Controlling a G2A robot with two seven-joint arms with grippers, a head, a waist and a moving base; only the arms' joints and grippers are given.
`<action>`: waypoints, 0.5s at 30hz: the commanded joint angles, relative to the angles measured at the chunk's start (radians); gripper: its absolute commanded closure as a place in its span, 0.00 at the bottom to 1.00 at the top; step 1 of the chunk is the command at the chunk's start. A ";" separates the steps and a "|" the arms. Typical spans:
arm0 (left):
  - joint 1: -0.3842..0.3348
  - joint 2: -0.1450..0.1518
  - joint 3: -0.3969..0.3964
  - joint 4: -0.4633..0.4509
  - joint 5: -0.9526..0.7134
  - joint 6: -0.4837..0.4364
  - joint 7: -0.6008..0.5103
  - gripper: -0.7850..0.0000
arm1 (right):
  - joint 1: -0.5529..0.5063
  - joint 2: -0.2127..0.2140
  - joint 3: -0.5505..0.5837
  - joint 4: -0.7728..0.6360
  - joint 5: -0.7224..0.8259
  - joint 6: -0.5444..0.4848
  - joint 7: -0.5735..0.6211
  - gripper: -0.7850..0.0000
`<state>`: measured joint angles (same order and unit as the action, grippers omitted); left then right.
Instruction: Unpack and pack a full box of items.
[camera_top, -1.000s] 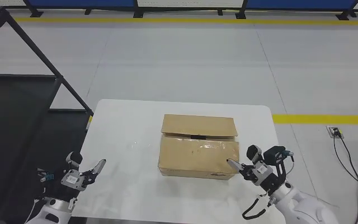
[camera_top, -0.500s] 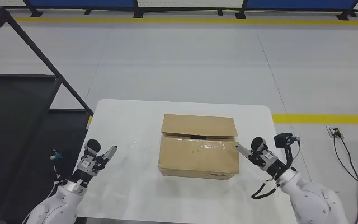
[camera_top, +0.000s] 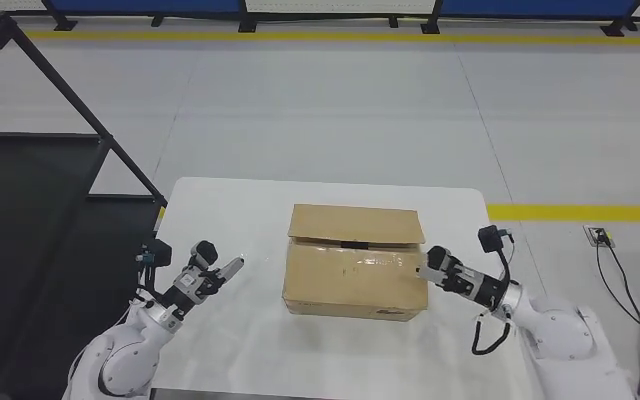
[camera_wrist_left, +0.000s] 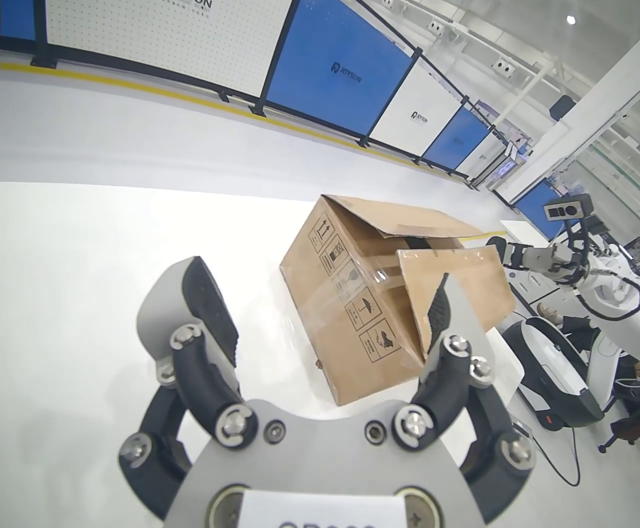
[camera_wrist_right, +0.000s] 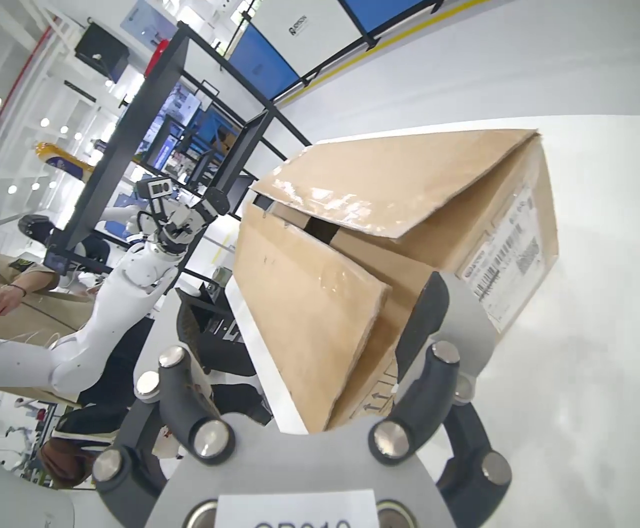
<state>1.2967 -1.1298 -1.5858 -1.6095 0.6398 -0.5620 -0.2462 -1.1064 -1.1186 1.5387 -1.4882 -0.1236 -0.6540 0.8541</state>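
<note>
Both jaws agape, box (camera_top: 352, 270) between.

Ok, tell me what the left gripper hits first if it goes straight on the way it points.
Most likely the cardboard box: the open left gripper points at the end facing it, across bare table, though depth is hard to judge.

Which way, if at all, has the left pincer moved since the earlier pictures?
Yes: the left pincer has moved across the table toward the cardboard box, which stayed put.
</note>
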 joint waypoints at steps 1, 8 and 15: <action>-0.002 0.001 0.002 0.010 0.001 0.000 0.003 0.00 | 0.006 0.004 -0.001 -0.002 0.061 -0.025 0.026 0.00; -0.011 0.001 0.005 0.010 -0.019 0.008 0.014 0.00 | 0.013 0.028 0.010 -0.032 0.301 -0.105 0.207 0.00; -0.017 0.001 0.039 -0.027 -0.006 -0.009 0.005 0.00 | -0.098 0.101 0.024 -0.214 0.352 -0.107 0.206 0.00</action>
<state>1.2818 -1.1287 -1.5538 -1.6312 0.6289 -0.5680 -0.2380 -1.1792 -1.0319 1.5597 -1.6756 0.2292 -0.7535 1.0664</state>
